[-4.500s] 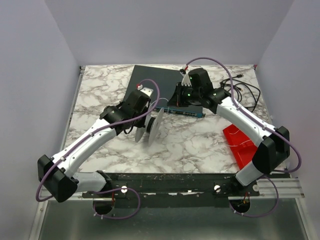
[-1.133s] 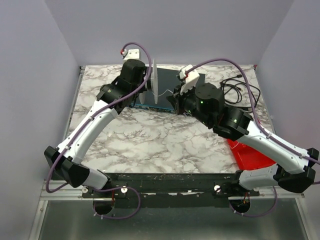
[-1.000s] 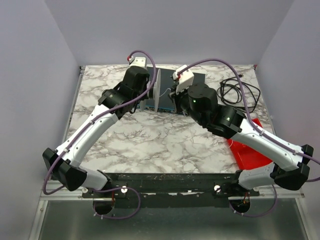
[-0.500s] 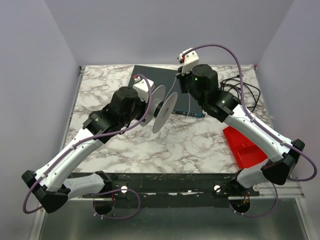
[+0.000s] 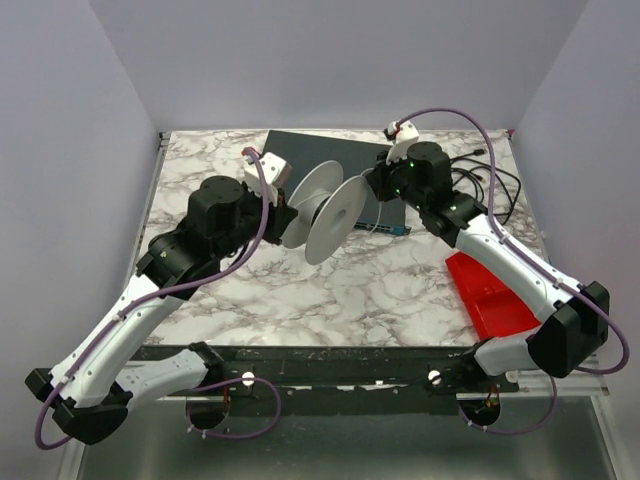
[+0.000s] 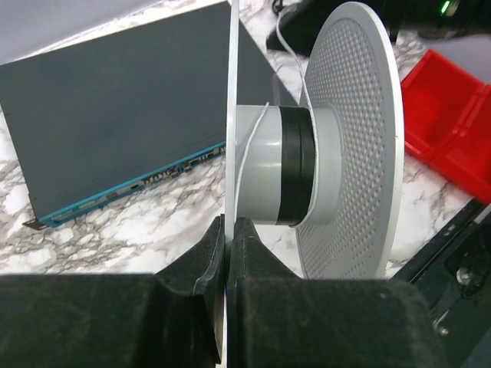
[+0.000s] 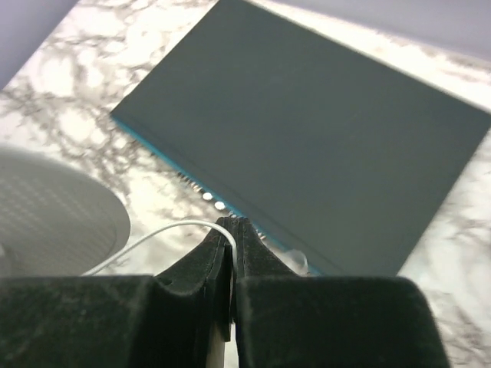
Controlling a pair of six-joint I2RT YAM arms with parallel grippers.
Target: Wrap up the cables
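Note:
A white spool (image 5: 325, 208) with two round flanges and a grey-and-black hub (image 6: 282, 175) hangs above the table's middle. My left gripper (image 6: 229, 230) is shut on the thin near flange (image 6: 229, 115) and holds the spool up; it shows in the top view (image 5: 283, 205) too. The thin white cable (image 6: 249, 149) lies over the hub and runs toward my right arm. My right gripper (image 7: 232, 228) is shut on the white cable (image 7: 165, 232), just right of the spool in the top view (image 5: 378, 186). A cable strand (image 5: 375, 226) hangs below it.
A flat dark box with a teal front edge (image 5: 340, 160) lies at the back middle, under both grippers. Thick black cords (image 5: 490, 185) are coiled at the back right. A red tray (image 5: 487, 293) sits at the right.
My left arm has turned the spool and carried it slightly right and toward the back. My right gripper has risen a little and moved right with the cable in it.

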